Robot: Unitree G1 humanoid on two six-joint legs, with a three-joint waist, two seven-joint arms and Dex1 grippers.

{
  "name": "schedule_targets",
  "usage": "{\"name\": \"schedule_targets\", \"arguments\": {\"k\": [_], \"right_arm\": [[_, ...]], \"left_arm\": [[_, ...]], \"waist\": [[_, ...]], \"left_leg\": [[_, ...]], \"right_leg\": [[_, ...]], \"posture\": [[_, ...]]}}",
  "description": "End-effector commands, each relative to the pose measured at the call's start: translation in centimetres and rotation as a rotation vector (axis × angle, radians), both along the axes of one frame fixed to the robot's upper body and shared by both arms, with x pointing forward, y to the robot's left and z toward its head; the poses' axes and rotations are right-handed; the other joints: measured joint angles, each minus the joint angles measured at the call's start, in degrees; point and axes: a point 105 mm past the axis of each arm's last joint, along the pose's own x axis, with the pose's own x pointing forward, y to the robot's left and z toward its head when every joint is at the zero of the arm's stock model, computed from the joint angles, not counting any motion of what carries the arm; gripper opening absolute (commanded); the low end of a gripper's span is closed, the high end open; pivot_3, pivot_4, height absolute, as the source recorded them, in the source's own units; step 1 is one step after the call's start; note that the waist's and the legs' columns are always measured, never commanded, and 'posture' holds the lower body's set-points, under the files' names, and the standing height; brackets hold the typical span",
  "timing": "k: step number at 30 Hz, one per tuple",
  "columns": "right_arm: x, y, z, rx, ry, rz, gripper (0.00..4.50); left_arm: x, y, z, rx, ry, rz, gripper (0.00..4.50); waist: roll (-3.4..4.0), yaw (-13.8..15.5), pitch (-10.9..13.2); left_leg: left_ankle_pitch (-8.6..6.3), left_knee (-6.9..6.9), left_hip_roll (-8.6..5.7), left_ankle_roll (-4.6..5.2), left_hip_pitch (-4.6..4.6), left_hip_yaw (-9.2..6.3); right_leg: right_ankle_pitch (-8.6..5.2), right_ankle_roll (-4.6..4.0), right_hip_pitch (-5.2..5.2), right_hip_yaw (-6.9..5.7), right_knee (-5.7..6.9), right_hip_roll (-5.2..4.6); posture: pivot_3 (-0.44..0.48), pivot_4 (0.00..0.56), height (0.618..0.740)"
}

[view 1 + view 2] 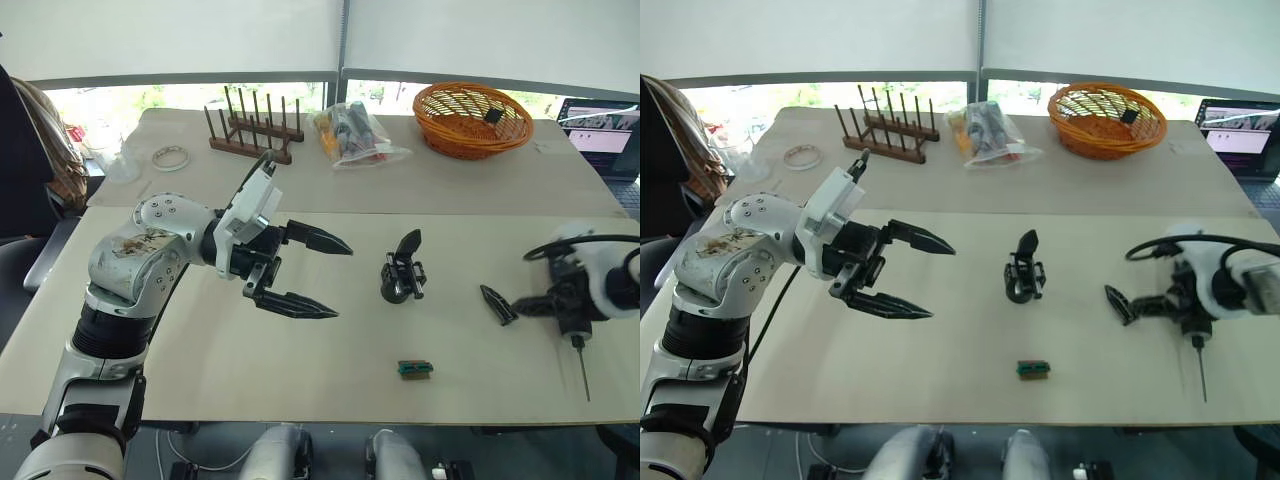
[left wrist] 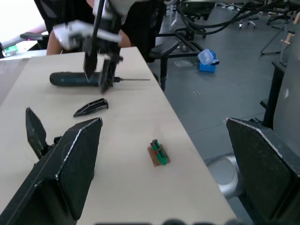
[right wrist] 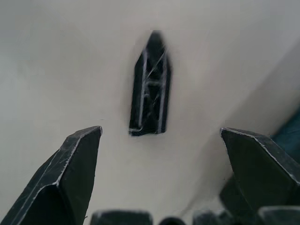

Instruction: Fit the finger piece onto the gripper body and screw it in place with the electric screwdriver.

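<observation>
The gripper body point(image 1: 403, 272) stands upright mid-table, one pointed black finger sticking up from it. The finger piece point(image 1: 497, 304) lies flat to its right. My right gripper point(image 1: 520, 305) is open just right of the finger piece, and in the right wrist view the finger piece point(image 3: 150, 84) lies ahead between the spread fingertips, untouched. The electric screwdriver point(image 2: 72, 78) lies on the table beside that gripper, its thin bit point(image 1: 581, 372) pointing toward the front edge. My left gripper point(image 1: 342, 281) hovers open and empty to the left of the gripper body.
A tiny green block point(image 1: 414, 369) lies near the front edge below the gripper body. On the far table stand a wicker basket point(image 1: 472, 118), a wooden peg rack point(image 1: 255, 135), a plastic bag of items point(image 1: 355, 135) and a tape ring point(image 1: 171, 157). A laptop point(image 1: 605, 130) sits far right.
</observation>
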Motion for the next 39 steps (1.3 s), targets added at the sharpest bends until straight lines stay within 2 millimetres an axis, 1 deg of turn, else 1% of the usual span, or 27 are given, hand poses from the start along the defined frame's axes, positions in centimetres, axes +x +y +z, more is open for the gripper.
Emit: {"name": "schedule_targets", "arguments": {"k": [1, 3, 5, 9, 14, 16, 17, 20, 22, 24, 25, 27, 28, 30, 31, 33, 35, 37, 39], "right_arm": [[2.0, -0.9, 1.0, -0.030, -0.034, -0.036, 4.50], [2.8, -0.8, 0.6, -0.039, -0.018, -0.025, 4.50], [3.1, -0.6, 0.3, -0.044, 0.005, -0.002, 4.50], [3.4, -0.2, -0.7, -0.068, 0.074, 0.059, 4.50], [3.5, 0.2, -1.5, -0.068, 0.131, 0.092, 4.50], [3.4, 0.5, -1.6, -0.055, 0.142, 0.098, 3.96], [3.4, 0.6, -1.7, -0.062, 0.139, 0.113, 3.62], [3.2, 0.1, -1.9, -0.121, 0.120, 0.188, 2.61], [3.2, -0.3, -1.5, -0.145, 0.085, 0.231, 1.93], [3.7, -0.4, 0.1, -0.164, -0.015, 0.298, 1.24], [4.0, -0.1, 1.2, -0.182, -0.092, 0.357, 1.12], [4.1, 0.6, 2.5, -0.190, -0.181, 0.428, 1.12], [4.2, 1.5, 3.8, -0.158, -0.252, 0.440, 1.12], [4.7, 4.1, 6.6, -0.068, -0.427, 0.448, 1.12], [5.4, 5.3, 8.5, -0.028, -0.554, 0.420, 1.12], [6.3, 7.7, 11.6, 0.016, -0.766, 0.400, 1.12], [6.5, 10.0, 13.4, 0.037, -0.905, 0.410, 1.12], [6.4, 12.9, 15.3, 0.093, -1.033, 0.442, 1.12], [6.0, 15.3, 16.2, 0.137, -1.109, 0.469, 1.12]], "left_arm": [[-0.6, 0.1, 1.2, -0.025, -0.049, -0.006, 4.47], [-0.7, 0.1, 1.4, -0.027, -0.050, -0.004, 4.47], [-0.8, 0.2, 1.4, -0.027, -0.056, -0.002, 4.47], [-0.8, 0.1, 1.4, -0.028, -0.073, 0.003, 4.47], [-0.7, 0.1, 1.3, -0.021, -0.089, 0.011, 4.47], [-0.6, 0.0, 1.2, -0.020, -0.090, 0.019, 4.50], [-0.4, 0.0, 1.3, -0.020, -0.091, 0.025, 4.50], [0.4, -0.2, 1.2, -0.022, -0.091, 0.066, 4.50], [1.1, -0.2, 1.1, -0.022, -0.088, 0.101, 4.50], [2.2, -0.1, 1.1, -0.046, -0.086, 0.164, 4.50], [3.0, -0.1, 1.3, -0.078, -0.067, 0.220, 4.50], [4.1, 0.0, 1.6, -0.124, -0.037, 0.292, 4.50], [4.8, -0.1, 2.1, -0.174, 0.014, 0.350, 4.50], [5.7, -0.2, 3.0, -0.269, 0.130, 0.434, 4.50], [6.0, -0.6, 3.4, -0.321, 0.201, 0.465, 4.50], [6.3, -1.3, 3.8, -0.393, 0.295, 0.510, 4.50], [7.2, -1.8, 4.2, -0.464, 0.374, 0.566, 4.50], [8.2, -2.3, 4.8, -0.541, 0.450, 0.620, 4.50], [8.7, -2.9, 5.3, -0.585, 0.482, 0.647, 4.50]], "waist": [[0.01, -0.14, 0.00], [0.01, -0.28, -0.01], [0.01, -0.07, -0.01], [0.01, 0.01, -0.01], [0.02, -0.02, -0.01], [0.02, -0.07, -0.01], [0.02, -0.08, -0.01], [0.02, 0.01, -0.01], [0.02, 0.10, -0.01], [0.02, 0.12, -0.01], [0.03, 0.18, -0.01], [0.04, 0.13, -0.01], [0.05, 0.10, -0.01], [0.04, 0.05, 0.00], [0.04, -0.17, 0.00], [0.03, -0.29, 0.00], [0.03, -0.04, 0.00], [0.03, 0.29, 0.00], [0.03, 0.57, 0.00]], "left_leg": [[0.00, 0.02, 0.00, 0.01, 0.01, 0.03], [0.01, 0.02, 0.00, 0.02, 0.03, 0.04], [0.01, -0.01, 0.00, 0.01, 0.03, -0.01], [0.01, 0.01, -0.02, 0.01, 0.01, 0.00], [0.02, 0.07, -0.02, 0.00, 0.04, 0.02], [0.02, 0.06, 0.00, -0.01, 0.05, 0.01], [0.02, 0.05, 0.00, -0.01, 0.05, 0.01], [0.03, 0.05, 0.00, -0.04, 0.06, 0.00], [0.04, 0.05, -0.01, -0.05, 0.09, -0.02], [0.04, 0.06, -0.02, -0.05, 0.11, -0.01], [0.04, 0.05, -0.03, -0.06, 0.10, -0.01], [0.05, 0.05, -0.04, -0.06, 0.10, 0.00], [0.05, 0.04, -0.03, -0.06, 0.10, 0.00], [0.06, 0.03, 0.02, -0.08, 0.10, -0.01], [0.07, 0.03, 0.04, -0.11, 0.10, -0.03], [0.09, 0.02, 0.10, -0.15, 0.12, -0.08], [0.14, -0.02, 0.09, -0.22, 0.15, -0.13], [0.15, -0.05, 0.06, -0.26, 0.15, -0.16], [0.17, -0.03, 0.01, -0.28, 0.13, -0.20]], "right_leg": [[0.00, 0.01, 0.01, 0.01, 0.00, 0.00], [0.00, 0.01, 0.01, 0.02, 0.02, 0.01], [-0.02, 0.04, 0.01, -0.03, 0.01, 0.04], [-0.02, 0.06, 0.01, -0.05, -0.01, 0.04], [-0.03, 0.07, 0.03, -0.04, 0.03, 0.05], [-0.04, 0.08, 0.04, -0.05, 0.03, 0.08], [-0.04, 0.08, 0.04, -0.06, 0.02, 0.08], [-0.04, 0.08, 0.05, -0.07, 0.03, 0.09], [-0.04, 0.09, 0.09, -0.11, 0.02, 0.09], [-0.04, 0.09, 0.10, -0.11, 0.03, 0.09], [-0.05, 0.09, 0.10, -0.10, 0.03, 0.09], [-0.05, 0.11, 0.07, -0.09, 0.05, 0.07], [-0.05, 0.11, 0.05, -0.07, 0.07, 0.07], [-0.05, 0.11, 0.05, -0.08, 0.07, 0.08], [-0.05, 0.11, 0.05, -0.08, 0.09, 0.10], [-0.05, 0.11, 0.08, -0.07, 0.13, 0.13], [-0.05, 0.11, 0.07, -0.08, 0.17, 0.12], [-0.05, 0.11, 0.04, -0.10, 0.19, 0.13], [-0.05, 0.11, 0.05, -0.15, 0.20, 0.13]], "posture": [[0.000, 0.150, 0.740], [0.000, 0.150, 0.740], [0.000, 0.150, 0.740], [0.000, 0.150, 0.740], [0.000, 0.150, 0.740], [0.000, 0.150, 0.740], [0.000, 0.150, 0.740], [0.000, 0.150, 0.740], [0.000, 0.150, 0.740], [0.000, 0.150, 0.740], [0.000, 0.150, 0.740], [0.000, 0.150, 0.740], [0.000, 0.150, 0.740], [0.000, 0.150, 0.740], [0.000, 0.150, 0.740], [0.000, 0.150, 0.740], [0.000, 0.150, 0.740], [0.000, 0.150, 0.740], [0.000, 0.150, 0.740]]}}
